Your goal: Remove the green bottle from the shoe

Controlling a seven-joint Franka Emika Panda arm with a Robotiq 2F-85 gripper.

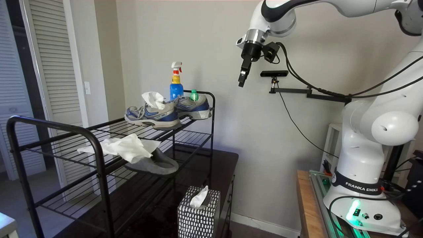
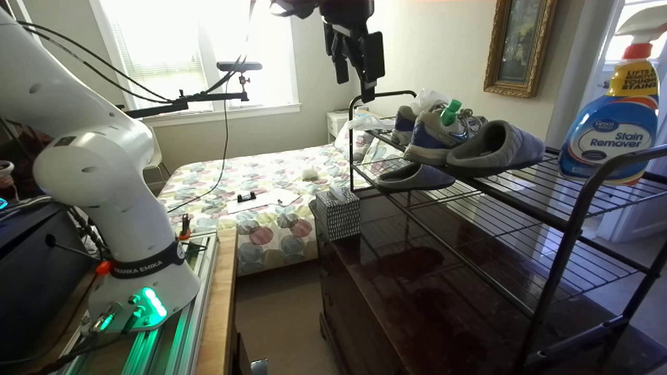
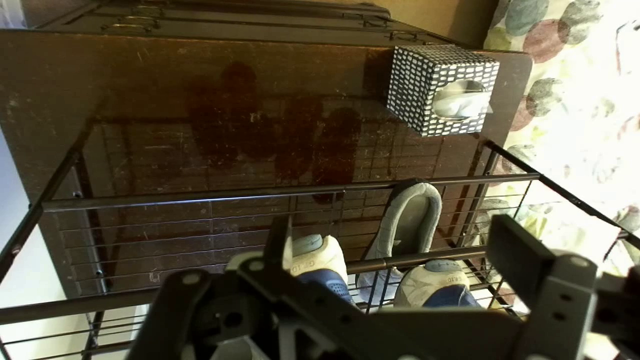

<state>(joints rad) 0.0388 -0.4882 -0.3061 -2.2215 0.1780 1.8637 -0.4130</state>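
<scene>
Green bottle (image 2: pixel 449 114) was down in a gray-and-blue running sneaker (image 2: pixel 430 135) on the upper shelf of the black shoe rack (image 1: pixel 49 123). Its top stuck up past the shoe collar, the lower part was hidden. That sneaker's heel jutted past the rack's front rail. Gripper (image 3: pixel 393 235) was released, fingers spread apart, hanging above and in front of the rack with open air between. End hoops (image 1: pixel 104 181) rose above shelf level at both ends of the rack. A strip of dresser (image 2: pixel 385 291) top ran along the rack's front to the dresser edge.

Other stuff along the rack's upper shelf, in order: upright Great Value stain remover bottle (image 2: pixel 609 135), tallest thing there; gray quilted slipper (image 2: pixel 521 151); the bottle's sneaker; second sneaker (image 1: pixel 155 114) with a white crumpled wad (image 1: pixel 154 100) on top. A crumpled white sheet (image 1: pixel 127 148) lay toward the rack's far end from the stain remover. Lower slipper (image 2: pixel 411 180) sat on the rack's lower shelf. Tissue box (image 2: pixel 338 219) stood in front of the rack, bed (image 2: pixel 281 177) off its end.
</scene>
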